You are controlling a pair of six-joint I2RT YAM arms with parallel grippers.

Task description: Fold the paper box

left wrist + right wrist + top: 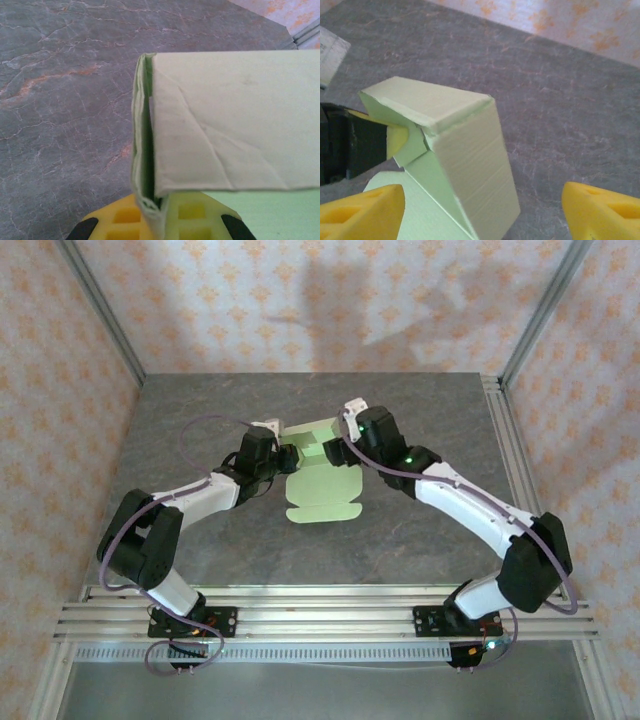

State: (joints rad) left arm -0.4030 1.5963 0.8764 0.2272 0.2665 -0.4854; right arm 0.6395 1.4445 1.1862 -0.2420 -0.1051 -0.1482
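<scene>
The paper box (322, 495) is pale green card in mid-table, its near panel flat with tabs and its far part folded up. In the left wrist view a creased panel of the paper box (235, 125) lies across the frame. My left gripper (159, 212) is shut on the box's doubled left edge, which sits pinched between the yellow fingers (122, 220). In the right wrist view the paper box (470, 155) stands as a raised wall with a folded top flap. My right gripper (482, 210) is open, its fingertips wide apart on either side of that wall. The left gripper (288, 458) and right gripper (338, 447) are apart, at either side of the box's far end.
The grey stone-patterned table (200, 420) has free room all round the box. Aluminium rails (320, 615) run along the near edge and a rail (508, 450) down the right side. Patterned walls enclose the back and sides.
</scene>
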